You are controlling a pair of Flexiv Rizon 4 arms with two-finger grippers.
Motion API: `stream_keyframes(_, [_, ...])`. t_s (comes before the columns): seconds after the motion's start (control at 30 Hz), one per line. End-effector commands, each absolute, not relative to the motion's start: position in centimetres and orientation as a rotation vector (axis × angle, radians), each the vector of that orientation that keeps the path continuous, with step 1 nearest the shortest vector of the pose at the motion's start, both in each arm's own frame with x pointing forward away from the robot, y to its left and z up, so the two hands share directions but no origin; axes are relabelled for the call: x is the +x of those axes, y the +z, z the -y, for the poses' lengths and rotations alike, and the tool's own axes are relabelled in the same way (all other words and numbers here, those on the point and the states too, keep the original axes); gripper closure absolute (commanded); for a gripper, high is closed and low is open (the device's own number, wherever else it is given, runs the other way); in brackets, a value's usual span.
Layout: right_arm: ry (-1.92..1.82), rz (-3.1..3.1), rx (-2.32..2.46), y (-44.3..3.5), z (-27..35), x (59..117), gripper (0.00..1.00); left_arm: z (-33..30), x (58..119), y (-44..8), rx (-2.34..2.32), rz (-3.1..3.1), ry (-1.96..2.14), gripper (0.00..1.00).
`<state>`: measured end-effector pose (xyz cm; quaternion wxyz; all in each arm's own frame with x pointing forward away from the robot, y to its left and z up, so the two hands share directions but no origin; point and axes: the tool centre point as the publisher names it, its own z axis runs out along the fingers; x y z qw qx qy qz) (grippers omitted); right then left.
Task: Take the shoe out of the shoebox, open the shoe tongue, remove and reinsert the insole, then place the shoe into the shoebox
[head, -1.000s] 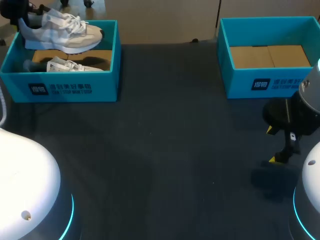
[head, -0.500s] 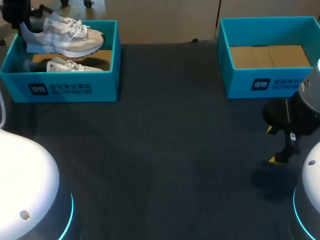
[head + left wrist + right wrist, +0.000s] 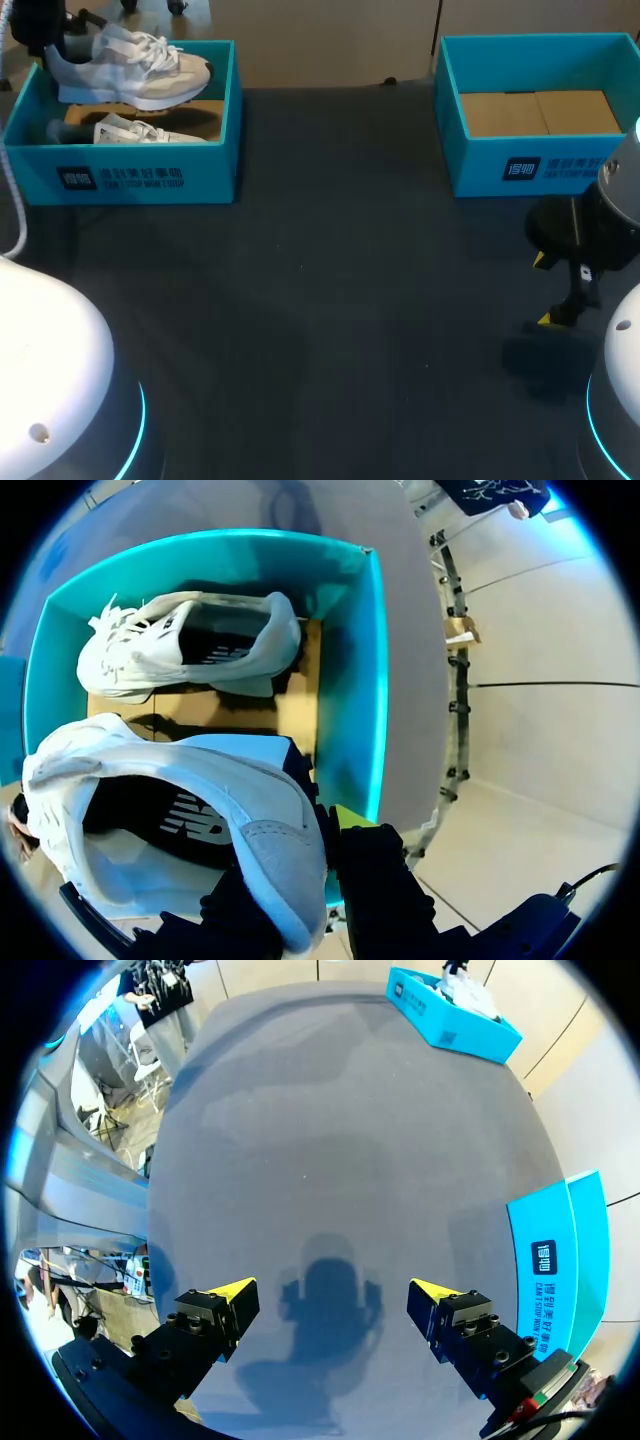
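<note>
We see a dark grey table (image 3: pixel 330 300) with two open teal cardboard shoeboxes at its far corners. Our left gripper (image 3: pixel 315 850) is above the far left corner, its two fingers clamped from both sides on the heel of a white lace-up sneaker (image 3: pixel 130 70). The sneaker is held in the air over the left shoebox (image 3: pixel 130 180), roughly level, with its toe pointing toward the middle of the table. In the left wrist view its dark inside faces the camera. A second white sneaker (image 3: pixel 190 655) stands upright on the brown cardboard floor of that box, under the held one. The right shoebox (image 3: pixel 540 165) stands at the far right corner and shows a brown cardboard floor. Our right gripper (image 3: pixel 330 1295) hovers over bare table near the right edge, on the near side of that box. Its yellow-tipped fingers are wide apart and hold nothing.
</note>
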<state>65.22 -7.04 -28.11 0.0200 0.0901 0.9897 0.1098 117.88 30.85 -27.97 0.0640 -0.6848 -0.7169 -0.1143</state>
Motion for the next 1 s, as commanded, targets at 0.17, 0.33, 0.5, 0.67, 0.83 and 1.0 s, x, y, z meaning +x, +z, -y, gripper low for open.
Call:
stream_keyframes(0.17, [0.338,-3.069,0.280,-28.2,7.0,65.2,0.00,-30.8,118.6,-29.5,-2.045,2.169,-0.336,1.00])
stream_keyframes(0.33, [0.338,-3.069,0.280,-28.2,7.0,65.2,0.00,-30.8,118.9,-30.3,-2.027,2.188,-0.328,1.00])
stream_keyframes(0.5, [0.338,-3.069,0.280,-28.2,7.0,65.2,0.00,-31.0,119.2,-30.9,-2.017,2.198,-0.311,1.00])
stream_keyframes(0.67, [0.338,-3.069,0.280,-28.2,7.0,65.2,0.00,-30.9,119.2,-31.9,-2.025,2.178,-0.315,1.00])
stream_keyframes(0.83, [0.338,-3.069,0.280,-28.2,7.0,65.2,0.00,-30.6,119.3,-32.7,-2.035,2.156,-0.318,1.00])
stream_keyframes(1.0, [0.338,-3.069,0.280,-28.2,7.0,65.2,0.00,-30.5,119.4,-33.2,-2.040,2.140,-0.316,1.00])
